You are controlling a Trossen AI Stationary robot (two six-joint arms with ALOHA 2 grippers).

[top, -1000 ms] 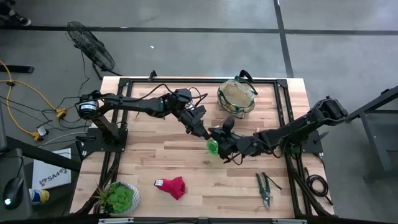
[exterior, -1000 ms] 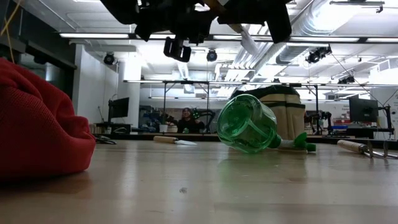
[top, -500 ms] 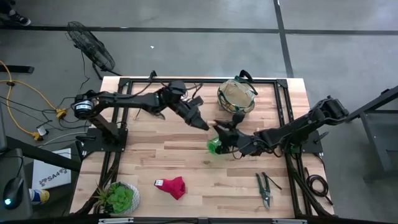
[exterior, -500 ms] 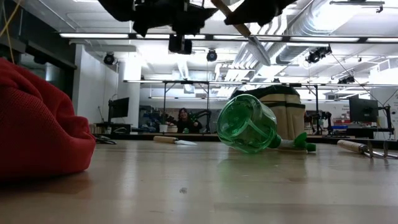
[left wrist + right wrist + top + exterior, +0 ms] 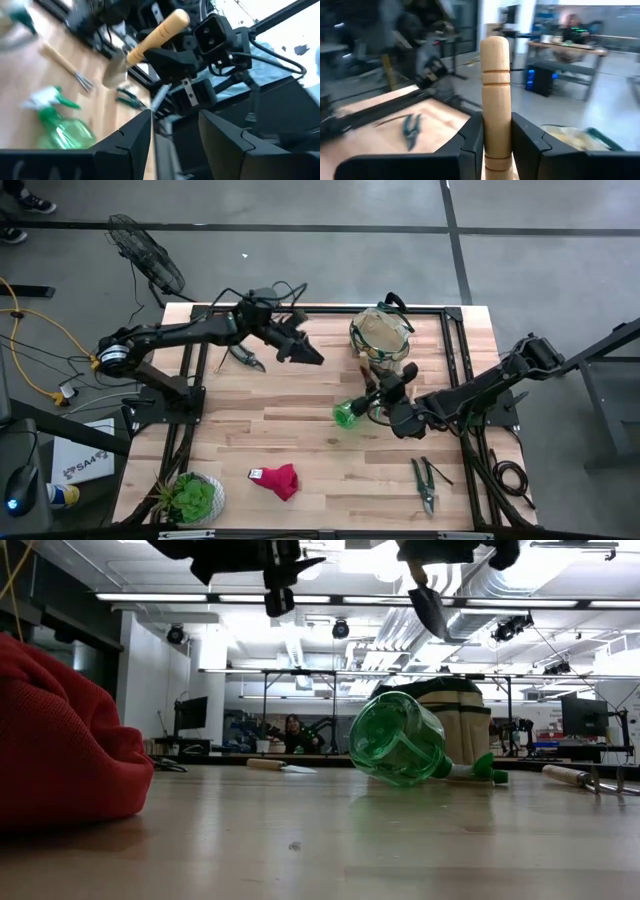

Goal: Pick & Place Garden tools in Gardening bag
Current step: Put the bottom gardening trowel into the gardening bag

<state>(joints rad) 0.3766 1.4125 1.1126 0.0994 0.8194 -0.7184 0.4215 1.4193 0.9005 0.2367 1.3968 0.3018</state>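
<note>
As viewed from overhead, found right gripper raised above the middle of the table, just in front of the gardening bag. Found its fingers closed narrow on both sides of the wooden handle of a trowel, in contact left and right. Confirmed from the low view: metal blade pointing down, hanging in the air well clear of the tabletop.

Found left gripper raised over the far half of the table, just left of centre, well apart from the right gripper. Noted its fingers standing well apart with nothing between them; no contact with any tool.

Located the bag upright at the far edge of the table, right of centre, mouth upward. Could not tell its contents.

Recorded remaining tools on the tabletop:
- green spray bottle lying on its side near the centre, just beside the right gripper.
- red glove near the front edge, left of centre.
- pruning shears near the front right, apart from all else.
- a further small tool under the left arm at the far left; type not determinable.

Noted potted plant at the front left corner, and a floor fan beyond the table's far left corner.
</note>
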